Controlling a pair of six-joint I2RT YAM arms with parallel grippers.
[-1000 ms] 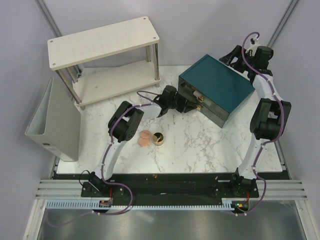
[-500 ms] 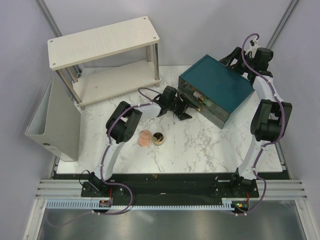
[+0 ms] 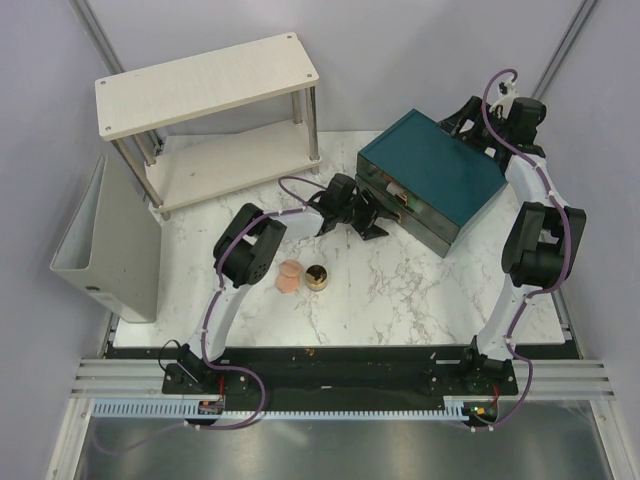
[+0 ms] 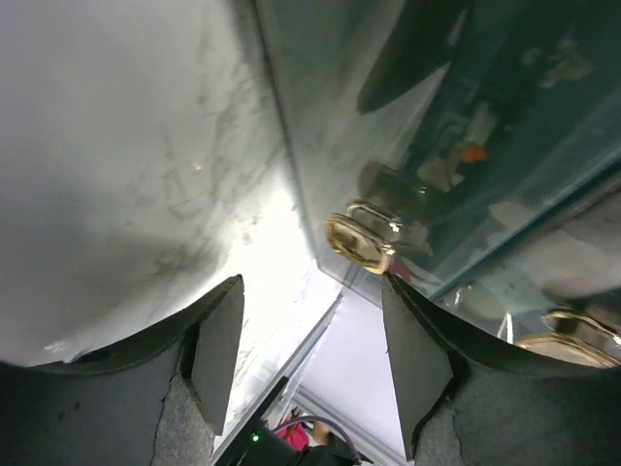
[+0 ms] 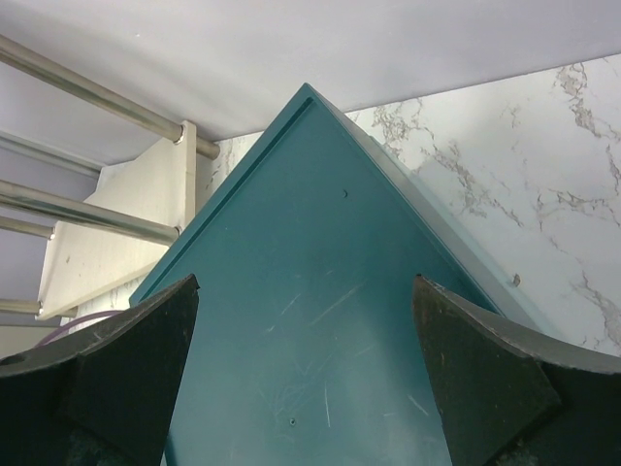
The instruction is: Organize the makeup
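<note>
A peach-pink sponge point(image 3: 288, 276) and a gold-rimmed pot point(image 3: 317, 277) sit side by side on the marble table point(image 3: 400, 290), apart from both arms. My left gripper point(image 3: 373, 216) is open and empty at the drawer front of the teal box point(image 3: 430, 172). In the left wrist view its fingers point(image 4: 215, 349) stand apart just short of a gold drawer handle point(image 4: 361, 243), touching nothing. My right gripper point(image 3: 468, 118) hovers open over the box's back corner, and in its wrist view the jaws frame the teal lid point(image 5: 310, 320).
A white two-tier shelf point(image 3: 210, 85) stands at the back left. A grey bin point(image 3: 100, 250) lies along the left edge. A second gold handle point(image 4: 572, 340) shows on the box front.
My left gripper has opened and drawn back slightly from the box's drawer handle. The right arm has shifted slightly; the sponge and pot have not moved.
</note>
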